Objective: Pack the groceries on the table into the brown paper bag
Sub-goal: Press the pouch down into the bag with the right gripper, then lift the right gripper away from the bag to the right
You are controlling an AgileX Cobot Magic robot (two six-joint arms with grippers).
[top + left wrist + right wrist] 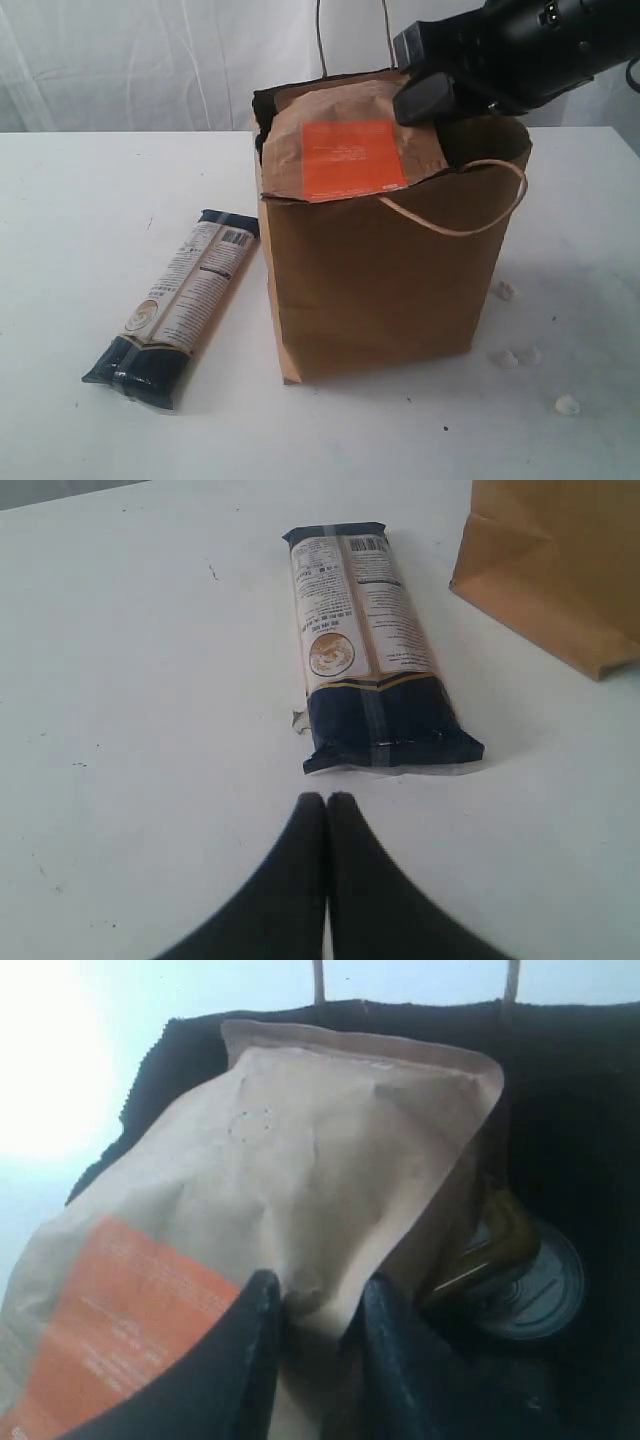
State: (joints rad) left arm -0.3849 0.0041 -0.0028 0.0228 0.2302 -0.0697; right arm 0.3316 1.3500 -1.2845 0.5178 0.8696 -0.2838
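Brown orange-labelled pouch [300, 1160], pinched by right gripper [320, 1295], left gripper [327, 815] closed

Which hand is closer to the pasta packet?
Left. Left hand sits just short of the pasta packet; right hand is up in the paper bag, gripping the pouch.

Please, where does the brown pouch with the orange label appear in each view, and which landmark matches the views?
Exterior view: the pouch sticks out of the brown paper bag, label facing the camera.
Left wrist view: not in it.
Right wrist view: the pouch lies in the bag's mouth, between the right gripper's fingers.
Shared landmark: the bag.
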